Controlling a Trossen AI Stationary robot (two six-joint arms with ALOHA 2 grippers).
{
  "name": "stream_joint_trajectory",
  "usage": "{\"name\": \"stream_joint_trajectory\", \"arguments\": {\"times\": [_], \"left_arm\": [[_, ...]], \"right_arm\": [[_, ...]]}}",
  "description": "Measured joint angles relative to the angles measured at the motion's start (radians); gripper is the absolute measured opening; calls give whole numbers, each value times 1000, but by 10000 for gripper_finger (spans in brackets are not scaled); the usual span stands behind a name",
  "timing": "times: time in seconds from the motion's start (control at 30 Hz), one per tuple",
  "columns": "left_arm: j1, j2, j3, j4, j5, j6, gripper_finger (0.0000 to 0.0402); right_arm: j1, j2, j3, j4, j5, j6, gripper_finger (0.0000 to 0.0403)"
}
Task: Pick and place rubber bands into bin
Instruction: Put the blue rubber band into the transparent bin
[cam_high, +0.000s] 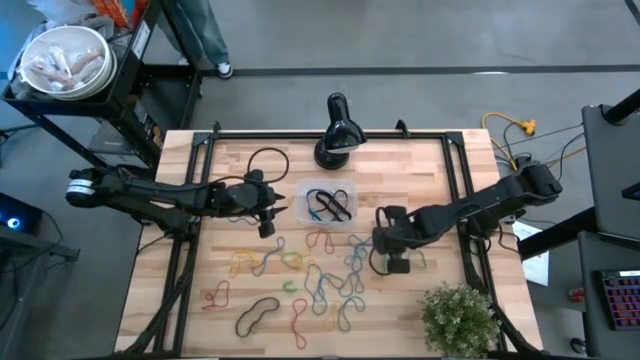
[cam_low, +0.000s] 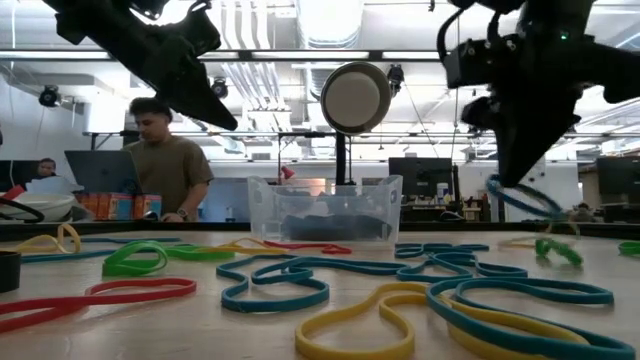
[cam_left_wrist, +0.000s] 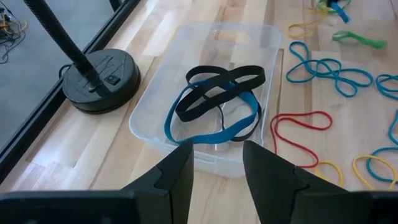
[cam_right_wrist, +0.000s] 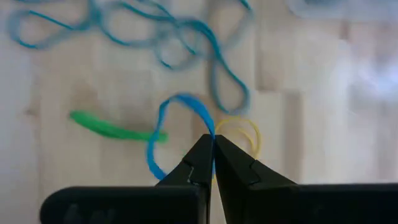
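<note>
Three rubber bands, two black (cam_left_wrist: 219, 84) and one blue (cam_left_wrist: 205, 134), lie tangled inside the bin (cam_left_wrist: 152, 102), which sits on the table (cam_high: 440, 165) beside the round base of a lamp (cam_high: 334, 150). Many more bands are scattered loose on the wood in front of the bin: blue, red, yellow, green and at least one black, too overlapped in the high view to count exactly. One blue band (cam_right_wrist: 177, 121) is pinched in the right gripper (cam_right_wrist: 213, 163), whose fingers are closed tight on it; the loop hangs free below the tips and above the table, off to the side of the bin. Its far end is blurred. The left gripper (cam_left_wrist: 217, 165) hovers just short of the bin's near wall with its fingers apart and nothing between them. One potted plant (cam_high: 458, 318) stands at the table corner, partly cut off.
</note>
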Motion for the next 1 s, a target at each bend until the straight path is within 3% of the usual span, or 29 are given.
{"name": "stream_joint_trajectory", "arguments": {"times": [0.13, 0.3, 1.0], "left_arm": [[0, 0, 0, 1, 2, 0, 124], [0, 0, 0, 0, 2, -24, 124], [1, 0, 0, 2, -1, -25, 124]], "right_arm": [[3, -1, -9, 136, -55, -94, 8], [-11, -3, -9, 139, 8, -113, 8], [-20, 161, -20, 160, 17, -99, 8]]}}
